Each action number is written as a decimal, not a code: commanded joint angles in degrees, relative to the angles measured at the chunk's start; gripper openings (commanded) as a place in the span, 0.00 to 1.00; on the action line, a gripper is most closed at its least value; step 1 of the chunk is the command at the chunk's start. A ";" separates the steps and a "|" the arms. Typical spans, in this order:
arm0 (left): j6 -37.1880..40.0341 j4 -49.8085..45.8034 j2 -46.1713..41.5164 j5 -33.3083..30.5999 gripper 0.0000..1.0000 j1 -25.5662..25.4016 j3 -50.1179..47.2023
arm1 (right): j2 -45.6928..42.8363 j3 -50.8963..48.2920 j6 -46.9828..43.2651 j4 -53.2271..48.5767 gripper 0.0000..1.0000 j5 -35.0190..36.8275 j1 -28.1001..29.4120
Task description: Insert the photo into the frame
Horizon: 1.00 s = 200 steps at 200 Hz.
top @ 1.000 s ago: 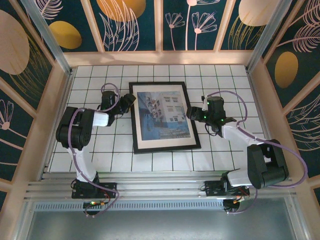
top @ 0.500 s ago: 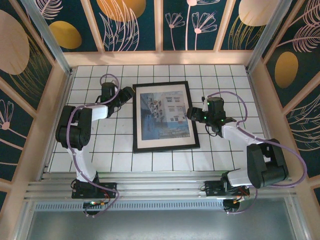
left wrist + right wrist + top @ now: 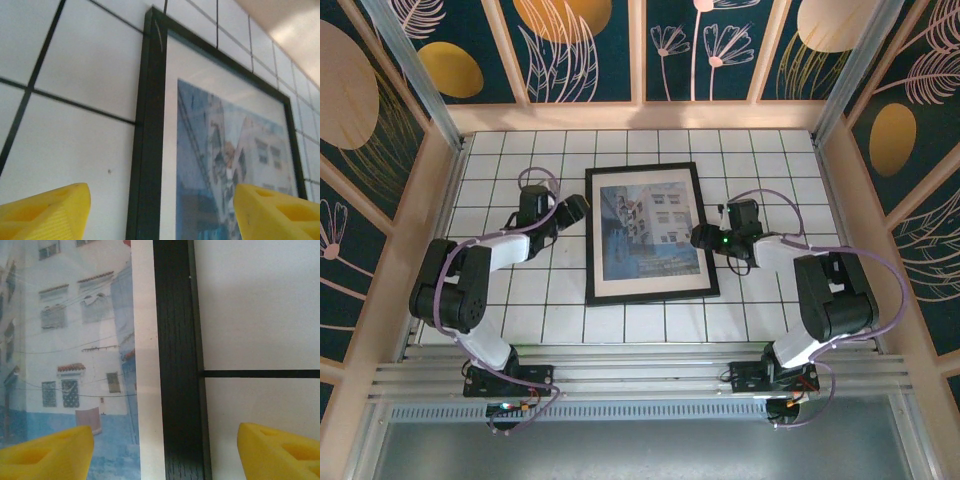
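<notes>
The black frame (image 3: 652,297) lies flat in the middle of the tiled floor. Inside it, the blue-toned photo (image 3: 650,230) of whitish buildings is bordered by a white mat (image 3: 650,284). My left gripper (image 3: 578,210) is low at the frame's left side. In the left wrist view it (image 3: 160,215) is open, its yellow fingertips (image 3: 45,210) standing on either side of the frame's left bar (image 3: 147,150), beside the photo (image 3: 225,150). My right gripper (image 3: 700,238) is at the frame's right side. In the right wrist view it (image 3: 162,452) is open over the right bar (image 3: 175,365), next to the photo (image 3: 75,340).
The white tiled floor (image 3: 770,160) with black grout runs all around the frame. Low wooden walls (image 3: 640,115) with dark patterned panels close in the back and both sides. Purple cables (image 3: 775,200) loop off both arms near the grippers.
The frame is still slightly tilted against the tiles. My left gripper has opened wider at the frame's left bar. The right arm has folded in, its gripper staying at the right bar.
</notes>
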 commanded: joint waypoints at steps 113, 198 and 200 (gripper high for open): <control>2.58 1.83 6.43 3.56 0.75 -3.07 1.54 | -2.73 -3.56 5.45 4.12 0.73 -3.44 5.82; 4.78 -1.96 -0.69 -10.19 0.79 -1.68 -1.23 | -3.74 2.29 0.30 -3.44 0.73 4.87 7.36; 4.99 -2.16 -1.06 -10.67 0.79 -1.68 -1.37 | -4.05 2.48 -0.02 -3.82 0.74 5.73 7.27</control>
